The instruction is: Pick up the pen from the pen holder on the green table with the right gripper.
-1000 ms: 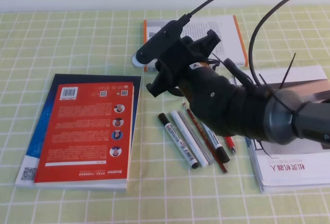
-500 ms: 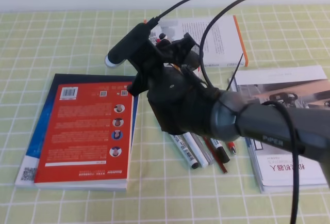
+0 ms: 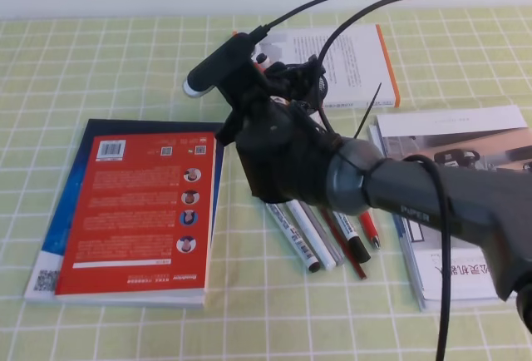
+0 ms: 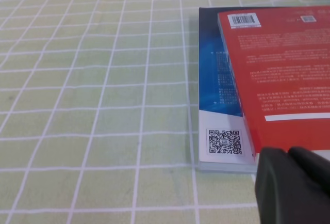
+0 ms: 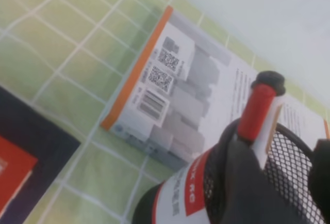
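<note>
In the right wrist view the pen (image 5: 256,111) stands in the pen holder (image 5: 178,203), its red cap and black end sticking up above the rim. The holder is black mesh with a white and red label. My right gripper (image 5: 282,180) is open, with one dark finger in front of the holder and the other at the frame's right edge; the pen lies between them. In the high view the right gripper (image 3: 287,74) hovers over the green table (image 3: 125,61) and hides the holder. My left gripper (image 4: 291,177) rests low by a book corner, its black fingertips together.
A red book on a blue one (image 3: 137,211) lies at the left. Several markers and pens (image 3: 320,240) lie side by side under the right arm. An orange-edged book (image 3: 353,57) sits behind the holder, with magazines (image 3: 465,132) at the right.
The right arm swung left and toward the back of the table over the last second, then settled slightly right. Its fingers stayed apart. Nothing else moved.
</note>
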